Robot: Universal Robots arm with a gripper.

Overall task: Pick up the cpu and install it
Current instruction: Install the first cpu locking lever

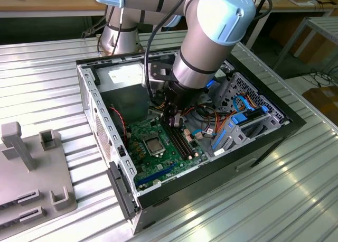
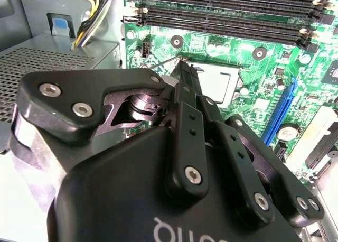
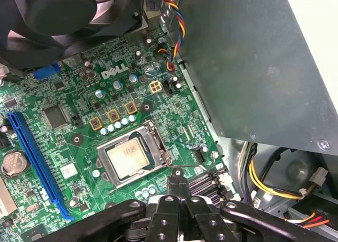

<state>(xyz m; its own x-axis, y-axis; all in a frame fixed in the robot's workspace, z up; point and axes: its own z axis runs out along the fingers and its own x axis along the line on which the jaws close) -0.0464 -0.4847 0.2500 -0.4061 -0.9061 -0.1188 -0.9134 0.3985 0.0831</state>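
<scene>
The cpu (image 3: 127, 156) sits flat in its metal frame (image 3: 105, 152) on the green board (image 3: 79, 120) inside the computer case (image 1: 274, 133). The gripper (image 3: 178, 185) hangs just beside it, jaws pressed together, gripping nothing.

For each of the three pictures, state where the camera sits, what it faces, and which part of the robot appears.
Exterior view: off the arm, above the open case, facing the motherboard; arm shows.
First wrist view: on the arm, facing the cpu in its socket; gripper shows.
Second wrist view: on the arm, behind the gripper.
All share the motherboard.
</scene>
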